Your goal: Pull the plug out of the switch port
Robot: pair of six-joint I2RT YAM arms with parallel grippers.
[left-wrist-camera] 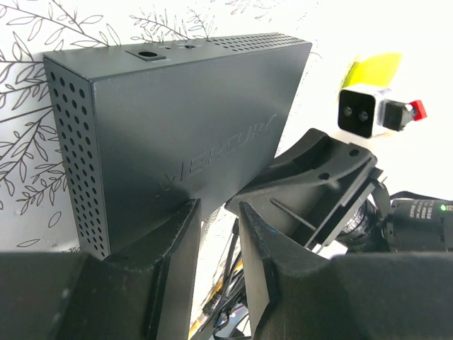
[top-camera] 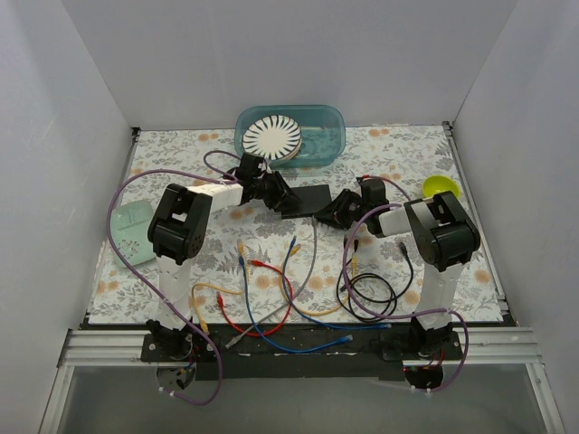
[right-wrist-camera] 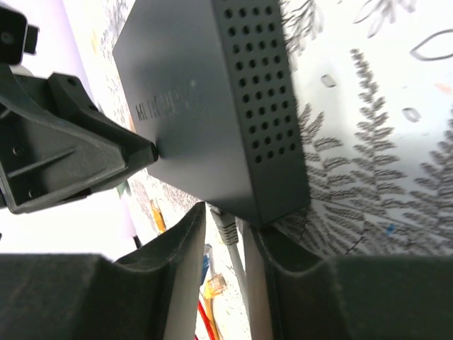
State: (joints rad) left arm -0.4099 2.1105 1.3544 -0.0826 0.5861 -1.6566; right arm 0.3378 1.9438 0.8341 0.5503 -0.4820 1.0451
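Right gripper [right-wrist-camera: 226, 219]: I am holding my jaws part open around the small grey plastic plug [right-wrist-camera: 225, 228]. The jaws are standing on both sides of it with a small gap. The plug is sitting in a socket of the switch, a flat dark grey metal box [right-wrist-camera: 212, 106], on the edge facing my right fingertips. The box itself is lying straight ahead of those tips, with its perforated end wall nearest and its lettered top face running away from me. The plug's thin grey cable [top-camera: 313, 249] is trailing back under my right wrist.

Left gripper [left-wrist-camera: 217, 207]: I am keeping the jaws a narrow slit apart, with nothing between them. The tips are resting against the near lower edge of the switch's lettered face, and the box is filling the view just beyond them. From the right wrist, my left gripper is showing as a black wedge touching the far side of that face, directly across from my right fingers.

Loose yellow, blue and red patch cables [top-camera: 262, 298] are lying closer to me than both grippers on the floral tablecloth [right-wrist-camera: 368, 142]. A yellow-green plastic bowl [left-wrist-camera: 371, 71] is sitting well beyond my left fingertips.
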